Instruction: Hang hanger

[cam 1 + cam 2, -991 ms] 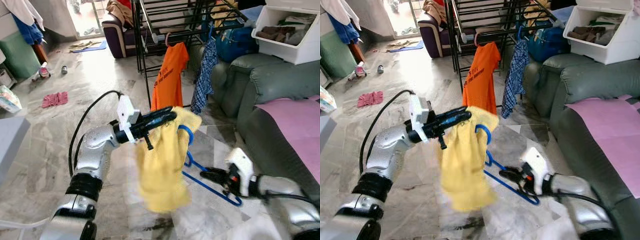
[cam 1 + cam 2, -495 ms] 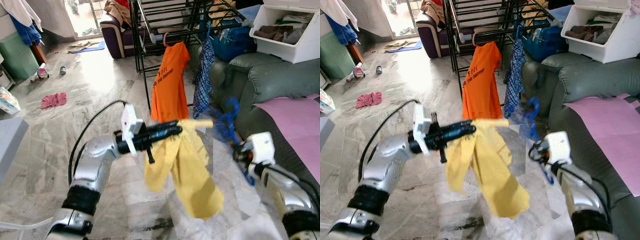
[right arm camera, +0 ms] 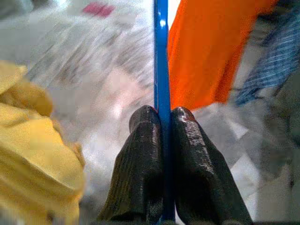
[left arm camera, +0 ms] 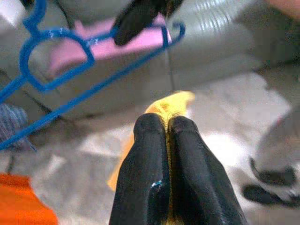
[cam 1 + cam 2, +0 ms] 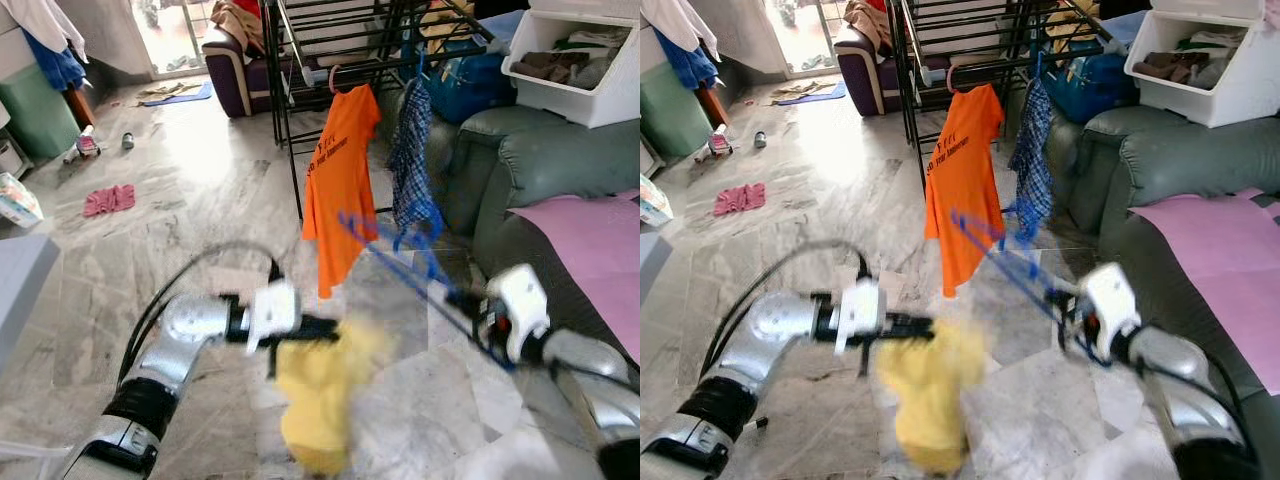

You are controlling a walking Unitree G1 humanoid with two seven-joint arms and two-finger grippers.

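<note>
Left hand clenched on a crumpled yellow cloth garment, fingers pressed together with the fabric pinched between them; garment dangling blurred at 6 o'clock in the head views, over the grey marble-patterned floor. Right hand clenched on a thin blue plastic hanger, one bar running straight out between the two black fingers. Hanger held up at about 3 o'clock, angled toward 12 o'clock, its hook end blurred and just in front of an orange T-shirt and a blue checked shirt. Both shirts hanging from a black metal drying rack at 12 o'clock. Dark green leather sofa at 2 o'clock, a pink sheet spread on its near seat, a white plastic bin of clothes resting on top. Small pink rag lying on the floor at 10 o'clock, well apart from the arms. Hanger and yellow garment apart, each in its own hand.
</note>
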